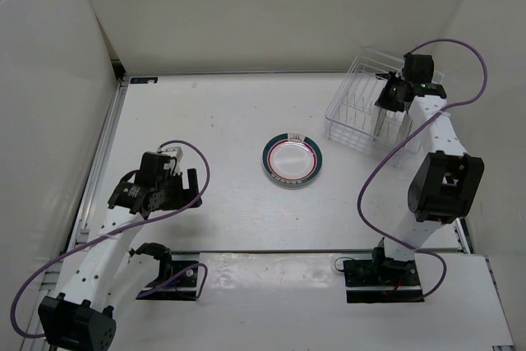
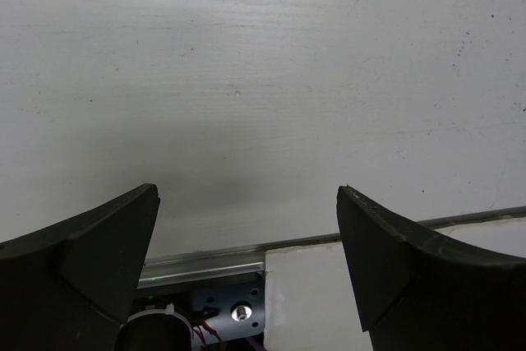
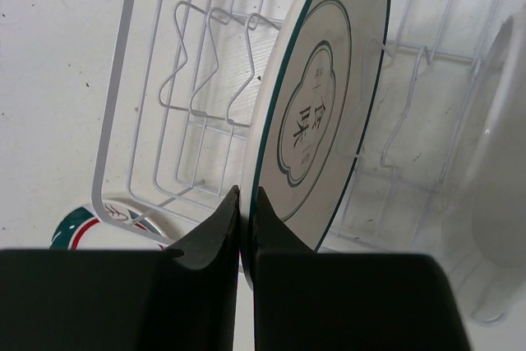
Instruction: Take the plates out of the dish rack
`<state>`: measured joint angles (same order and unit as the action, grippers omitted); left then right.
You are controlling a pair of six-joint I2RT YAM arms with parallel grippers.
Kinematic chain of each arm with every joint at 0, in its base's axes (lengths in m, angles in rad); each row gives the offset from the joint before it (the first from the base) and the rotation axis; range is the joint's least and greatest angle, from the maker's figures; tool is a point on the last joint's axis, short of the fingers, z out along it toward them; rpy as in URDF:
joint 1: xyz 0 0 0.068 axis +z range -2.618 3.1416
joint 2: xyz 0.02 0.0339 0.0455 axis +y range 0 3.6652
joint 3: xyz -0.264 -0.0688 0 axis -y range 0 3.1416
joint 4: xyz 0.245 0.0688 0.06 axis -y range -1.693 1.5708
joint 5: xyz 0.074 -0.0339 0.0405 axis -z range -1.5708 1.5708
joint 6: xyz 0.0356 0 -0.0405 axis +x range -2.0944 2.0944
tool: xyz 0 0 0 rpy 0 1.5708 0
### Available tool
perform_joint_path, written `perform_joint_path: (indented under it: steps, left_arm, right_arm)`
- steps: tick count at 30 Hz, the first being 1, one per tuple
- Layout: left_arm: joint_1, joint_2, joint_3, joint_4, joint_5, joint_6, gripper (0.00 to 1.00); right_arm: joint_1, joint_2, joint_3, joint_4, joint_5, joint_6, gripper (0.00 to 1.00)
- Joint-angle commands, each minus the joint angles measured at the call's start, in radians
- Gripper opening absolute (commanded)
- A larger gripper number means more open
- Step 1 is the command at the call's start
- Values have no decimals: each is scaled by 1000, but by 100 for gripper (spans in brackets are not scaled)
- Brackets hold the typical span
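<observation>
Rim of the plate (image 3: 320,113) sits clamped in the right gripper (image 3: 244,203), rack (image 1: 341,108) at two o'clock: lift straight up between the wires; left gripper (image 2: 248,191) gapes.

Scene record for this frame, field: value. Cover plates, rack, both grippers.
green-rimmed plate: flat on table, centre, outside dish rack
second plate: upright on edge in dish rack, thin dark rim, drawing in the middle
right gripper: shut on second plate's rim, inside dish rack
left gripper: open, empty, over bare table at left
progress: one plate out, two in dish rack
</observation>
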<state>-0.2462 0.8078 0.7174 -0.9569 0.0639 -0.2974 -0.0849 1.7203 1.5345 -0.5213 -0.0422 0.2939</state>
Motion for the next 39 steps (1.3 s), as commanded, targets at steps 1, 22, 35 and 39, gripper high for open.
perform_joint_path:
  steps: [1,22,35,39]
  left_arm:
    - [-4,-12,5,14,13,-6,100]
    - [-2,-12,8,14,8,-5,100]
    - [-4,-77,10,7,-45,-12,100]
    - [-1,-151,7,3,-90,-17,100]
  right_arm:
    - [-13,-80,41,-11,51,-35,0]
    - [74,-289,188,-88,-31,-56,0]
    - [558,-136,327,-178,-84,-148,0]
    - [759,-7,371,-197,33,-191,0]
